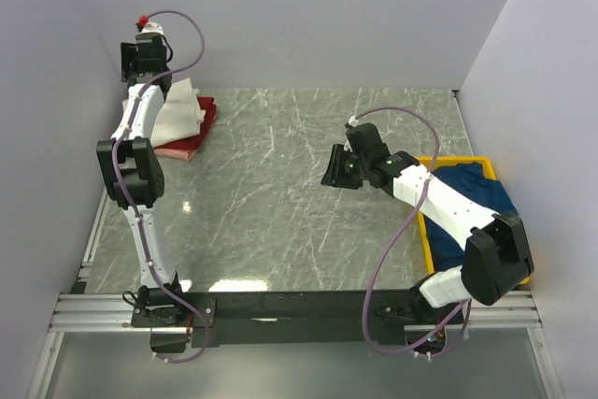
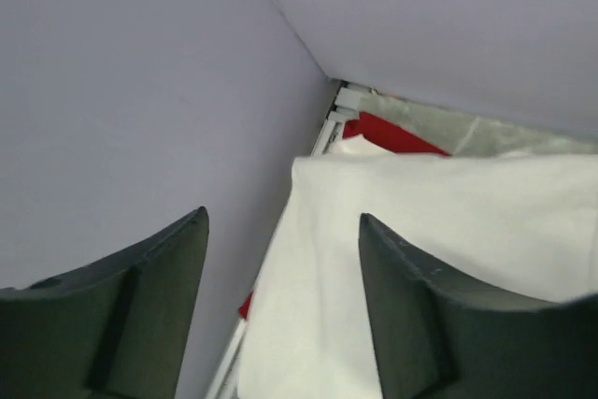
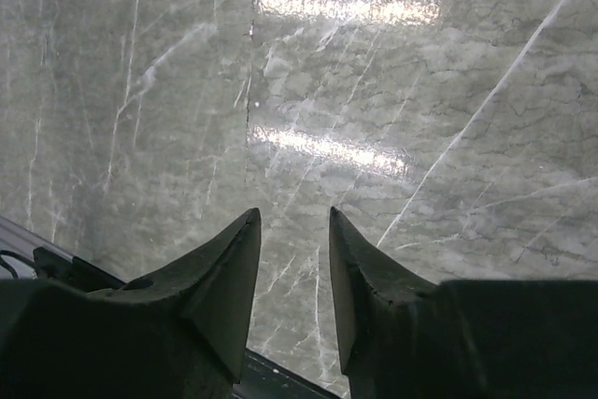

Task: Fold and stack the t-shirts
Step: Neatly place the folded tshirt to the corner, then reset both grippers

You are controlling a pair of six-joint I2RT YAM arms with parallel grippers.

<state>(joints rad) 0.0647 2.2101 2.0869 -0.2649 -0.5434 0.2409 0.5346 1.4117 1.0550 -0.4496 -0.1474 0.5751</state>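
A folded cream t-shirt [image 1: 179, 111] lies on a folded dark red t-shirt [image 1: 194, 141] at the table's back left corner. My left gripper [image 1: 142, 66] hangs above the stack's far edge by the wall, open and empty. In the left wrist view the gripper [image 2: 280, 221] has its jaws wide apart over the cream t-shirt [image 2: 439, 231], with a strip of the dark red t-shirt [image 2: 392, 133] behind. A navy blue t-shirt [image 1: 478, 192] lies crumpled in the bin. My right gripper [image 1: 334, 173] is open and empty above the bare table [image 3: 308, 72], as the right wrist view [image 3: 294, 217] shows. The pink t-shirt shows at the front of the stack, under the dark red one.
A yellow plastic bin [image 1: 425, 235] stands at the right edge of the marble table [image 1: 280, 193]. Lilac walls [image 1: 308, 16] close in the back and both sides. A black rail [image 1: 299, 304] with the arm bases runs along the near edge.
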